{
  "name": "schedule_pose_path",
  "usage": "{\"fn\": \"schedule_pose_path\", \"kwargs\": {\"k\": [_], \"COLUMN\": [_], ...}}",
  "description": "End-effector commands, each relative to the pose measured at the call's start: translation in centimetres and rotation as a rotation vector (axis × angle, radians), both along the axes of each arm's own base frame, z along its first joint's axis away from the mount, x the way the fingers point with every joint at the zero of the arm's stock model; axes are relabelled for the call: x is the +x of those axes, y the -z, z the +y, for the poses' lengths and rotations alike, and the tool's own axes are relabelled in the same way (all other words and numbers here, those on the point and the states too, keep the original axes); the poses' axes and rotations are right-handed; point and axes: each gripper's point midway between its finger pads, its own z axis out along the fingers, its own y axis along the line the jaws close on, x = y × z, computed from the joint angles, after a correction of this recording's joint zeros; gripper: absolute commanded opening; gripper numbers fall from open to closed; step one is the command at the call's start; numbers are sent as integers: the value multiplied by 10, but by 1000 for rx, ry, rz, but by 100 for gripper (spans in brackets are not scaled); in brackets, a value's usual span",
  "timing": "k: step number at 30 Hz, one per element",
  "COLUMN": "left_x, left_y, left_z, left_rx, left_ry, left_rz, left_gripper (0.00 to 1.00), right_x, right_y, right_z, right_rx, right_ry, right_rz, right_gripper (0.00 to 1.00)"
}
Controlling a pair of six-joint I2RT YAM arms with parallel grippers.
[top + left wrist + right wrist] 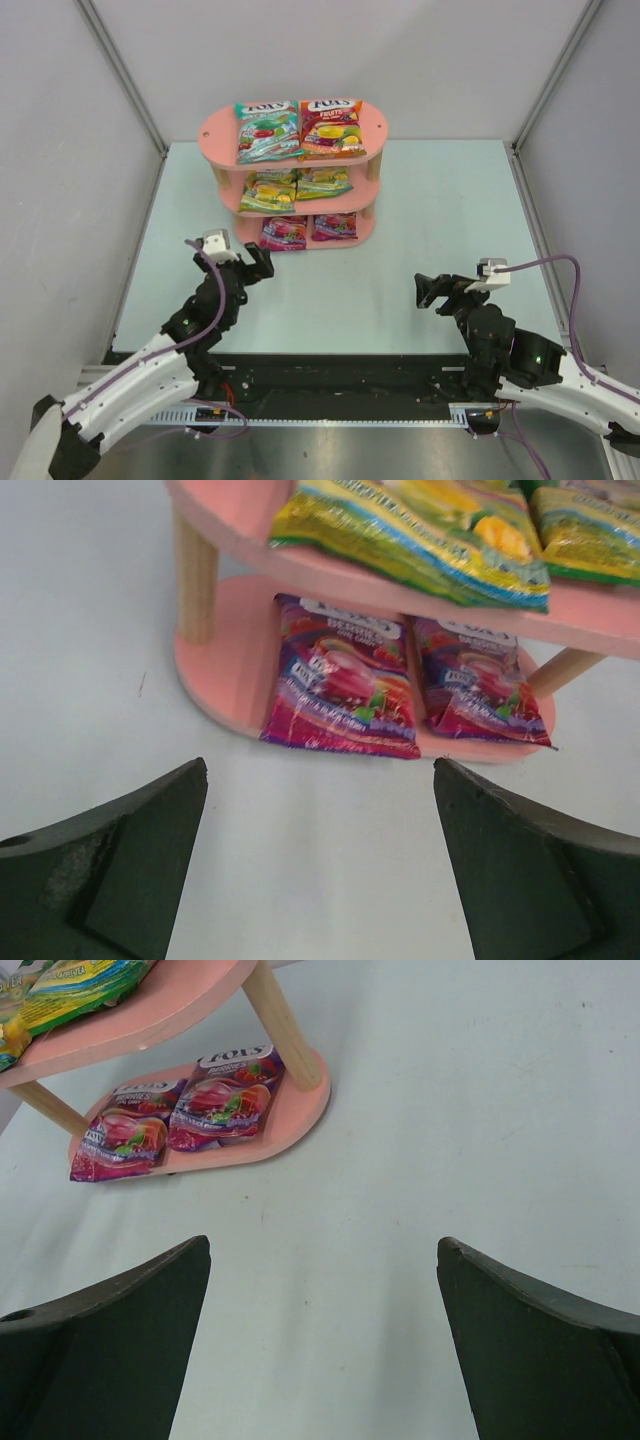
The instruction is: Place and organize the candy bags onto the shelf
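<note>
Table (430,220) bare betw. me & shelf (212,130), wide room to pass. Shelf tiers low, bags (268,132) cover every board, posts (195,575) at the ends. Walls (60,200) close L & R.

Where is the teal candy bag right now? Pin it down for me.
In the top view, the teal candy bag lies on the left half of the top tier of the shelf, right beside the red-orange bag.

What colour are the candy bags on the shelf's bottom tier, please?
Purple bags, clearest in the left wrist view.
</note>
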Motion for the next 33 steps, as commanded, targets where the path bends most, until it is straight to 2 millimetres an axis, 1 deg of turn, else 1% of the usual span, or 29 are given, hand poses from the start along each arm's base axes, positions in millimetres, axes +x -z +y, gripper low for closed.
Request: {"fn": "schedule_pose_path", "kwargs": {"k": [1, 2, 3, 4, 6, 7, 8, 9, 11, 19, 20, 22, 33], "left_x": [26, 30, 33, 37, 43, 45, 50, 52, 58, 78, 81, 85, 100], "left_y": [-67, -65, -67, -75, -75, -80, -81, -79, -85, -94, -89, -89, -70], "left_z": [-24, -28, -31, -31, -36, -36, -33, -35, -32, -35, -37, -38, -43], "left_rx": [-70, -65, -65, -84, -89, -99, -97, -94, -91, -60, -51, -48, -25], "left_ry": [36, 50, 61, 59, 80, 81, 69, 80, 71, 72, 76, 76, 76], "left_rz": [-175, -170, -177, -206, -208, -220, -218, -213, -227, -229, -216, -214, -179], "left_gripper": [100, 100, 100, 100, 100, 100, 100, 100, 100, 100, 100, 100, 100], "right_x": [0, 0, 0, 0, 0, 0, 0, 0, 0, 0, 0, 0, 0], "right_y": [-2, -3, -3, -3, -2, -2, -2, -2, -2, -2, -2, -2, -2], "right_z": [-3, -2, -2, -2, -2, -1, -2, -2, -1, -1, -1, 0, -1], "right_rx": [21, 24, 26, 24, 22, 22, 22, 25, 23, 23, 23, 23, 23], "right_ry": [17, 14, 16, 16, 13, 10, 13, 13, 12, 13, 12, 9, 9], "right_rz": [-2, -3, -3, -2, -2, -1, -2, -1, -1, -2, 0, 0, 1], "right_gripper": [100, 100, 100, 100, 100, 100, 100, 99, 100, 100, 100, 100, 100]}}
